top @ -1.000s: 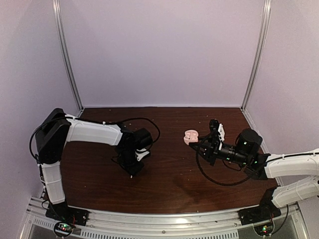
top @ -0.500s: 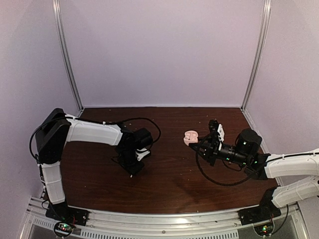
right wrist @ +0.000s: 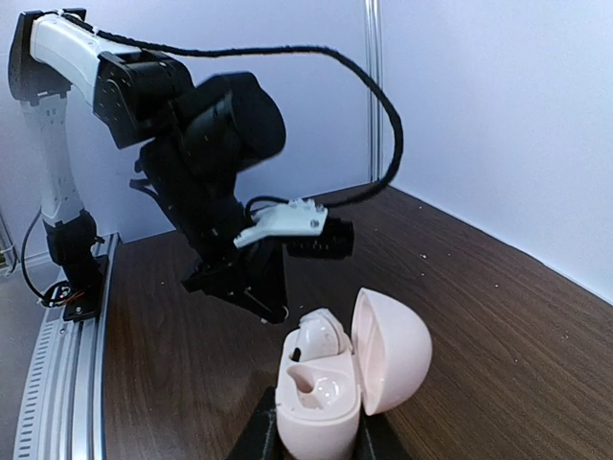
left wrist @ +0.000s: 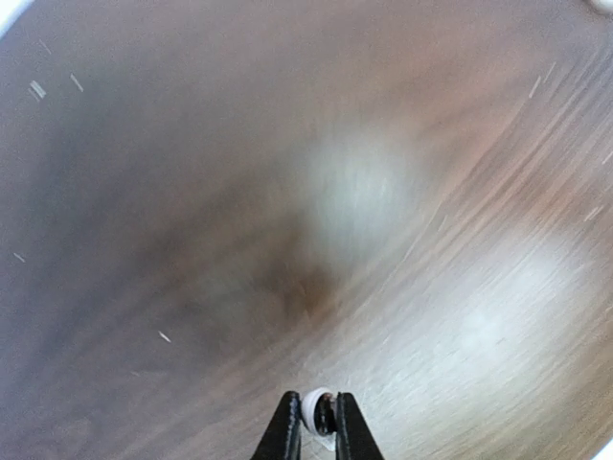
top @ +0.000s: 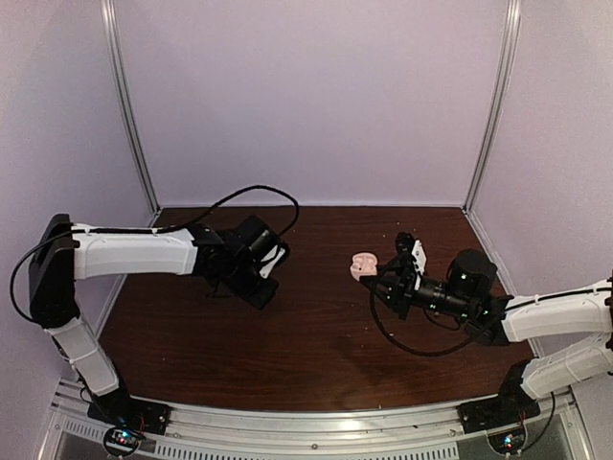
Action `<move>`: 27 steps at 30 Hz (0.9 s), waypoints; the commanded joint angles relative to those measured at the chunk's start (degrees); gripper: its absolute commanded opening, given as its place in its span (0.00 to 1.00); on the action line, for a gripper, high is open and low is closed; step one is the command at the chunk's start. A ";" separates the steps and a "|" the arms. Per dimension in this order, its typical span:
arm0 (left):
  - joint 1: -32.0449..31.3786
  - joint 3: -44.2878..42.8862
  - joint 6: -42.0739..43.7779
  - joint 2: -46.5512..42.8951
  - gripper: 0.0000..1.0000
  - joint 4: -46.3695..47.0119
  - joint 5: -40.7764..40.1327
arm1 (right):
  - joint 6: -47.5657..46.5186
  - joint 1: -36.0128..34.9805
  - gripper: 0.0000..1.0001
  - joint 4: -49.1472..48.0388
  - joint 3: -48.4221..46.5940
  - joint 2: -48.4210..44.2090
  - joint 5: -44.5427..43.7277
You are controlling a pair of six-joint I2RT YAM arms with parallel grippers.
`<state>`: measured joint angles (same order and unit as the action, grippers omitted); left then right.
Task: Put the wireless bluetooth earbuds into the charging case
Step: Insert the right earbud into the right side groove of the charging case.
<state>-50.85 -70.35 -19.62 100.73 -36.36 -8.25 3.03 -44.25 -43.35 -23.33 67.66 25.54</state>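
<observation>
My right gripper (right wrist: 316, 443) is shut on a pink charging case (right wrist: 326, 402) with its lid open; in the top view the case (top: 365, 265) is held above the table right of centre. One whitish earbud (right wrist: 321, 340) sits in the case's far socket; the near socket is empty. My left gripper (left wrist: 318, 426) is shut on a small whitish earbud (left wrist: 317, 409), held above the blurred wood. In the top view the left gripper (top: 263, 292) is left of the case, lifted off the table. No other earbuds show.
The dark wooden table (top: 316, 345) is walled by pale panels on three sides. A black cable (top: 239, 195) loops up behind the left arm. A metal rail (top: 306, 422) runs along the near edge.
My left arm has lifted and swung up and towards the back with the earbud; its cable now arches higher. The right gripper with the case has barely moved.
</observation>
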 commanded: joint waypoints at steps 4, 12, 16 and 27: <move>-0.48 4.92 1.47 -16.69 0.01 22.53 -3.51 | 1.32 0.26 0.00 -6.53 -3.81 4.54 -1.90; -7.08 8.97 10.01 -25.30 0.02 40.86 -5.66 | 1.82 -0.34 0.00 -10.80 -7.25 8.68 -1.39; -11.11 9.79 14.14 -24.71 0.03 48.34 -4.69 | 0.93 -1.67 0.00 -11.83 -8.29 9.63 -1.57; -14.98 9.44 21.91 -19.83 0.05 60.78 3.39 | -7.47 -5.80 0.00 -15.84 -6.02 8.73 -3.15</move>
<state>-65.06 -61.01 -2.15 79.59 16.38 -8.64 -0.89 -49.01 -55.11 -30.20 77.25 23.97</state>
